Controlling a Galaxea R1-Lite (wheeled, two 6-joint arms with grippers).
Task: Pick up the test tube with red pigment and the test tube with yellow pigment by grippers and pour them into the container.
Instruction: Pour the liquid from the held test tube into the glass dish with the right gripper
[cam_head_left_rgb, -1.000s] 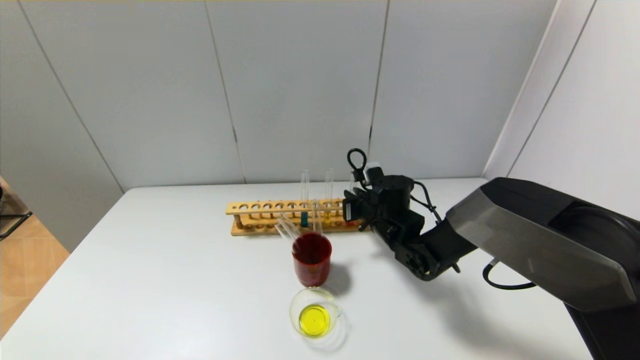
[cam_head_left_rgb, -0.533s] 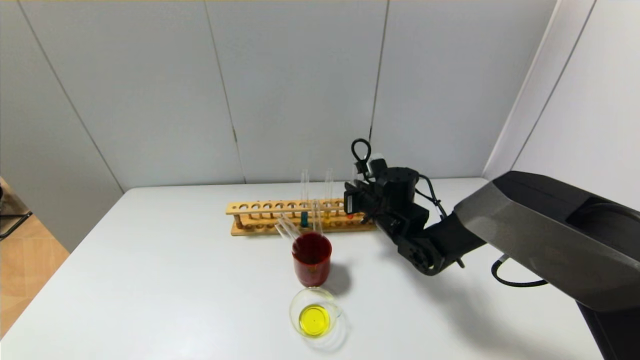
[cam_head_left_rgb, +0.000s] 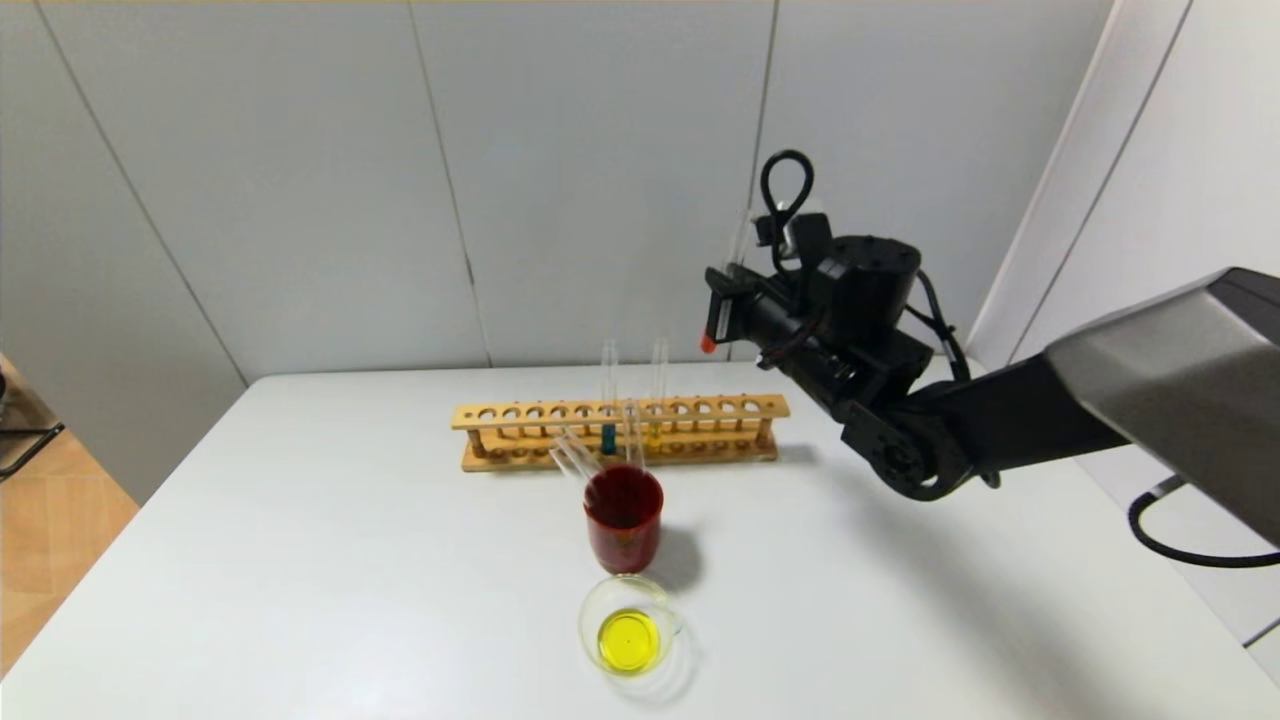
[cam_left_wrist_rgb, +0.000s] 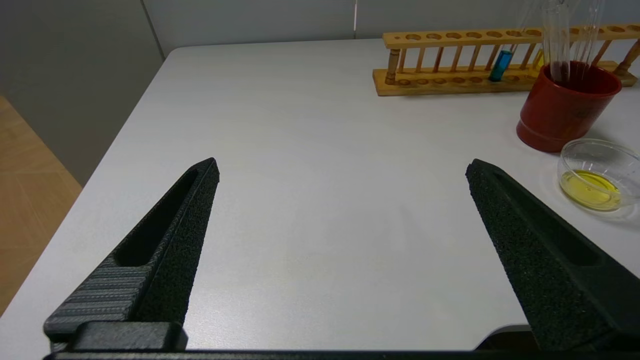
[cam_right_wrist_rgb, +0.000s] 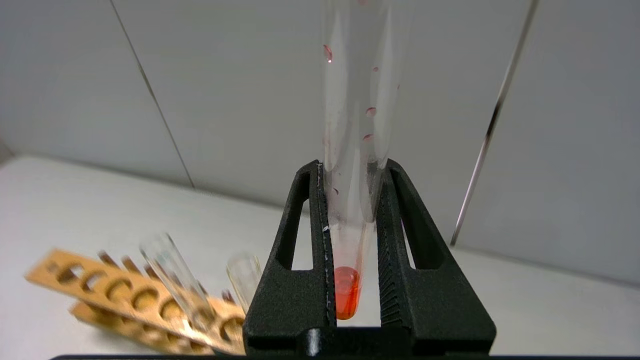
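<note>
My right gripper (cam_head_left_rgb: 722, 305) is shut on the test tube with red pigment (cam_head_left_rgb: 709, 342) and holds it upright in the air, well above the right end of the wooden rack (cam_head_left_rgb: 520, 414). In the right wrist view the fingers (cam_right_wrist_rgb: 315, 210) clamp the glass, with the red liquid (cam_right_wrist_rgb: 346, 292) low between them. The test tube with yellow pigment (cam_head_left_rgb: 655, 400) stands in the rack beside a teal tube (cam_head_left_rgb: 608, 400). The clear glass container (cam_head_left_rgb: 630, 628) sits near the table's front edge with yellow liquid in it. My left gripper (cam_left_wrist_rgb: 344, 165) hangs open over the table's near left part, holding nothing.
A dark red cup (cam_head_left_rgb: 623, 518) with empty tubes leaning in it stands between the rack and the container. It shows in the left wrist view (cam_left_wrist_rgb: 567, 107) next to the container (cam_left_wrist_rgb: 597, 172). Grey wall panels close off the back of the table.
My right gripper has risen from the rack's right end, lifting the red tube clear of its hole and high above the rack. Everything else stayed put.
</note>
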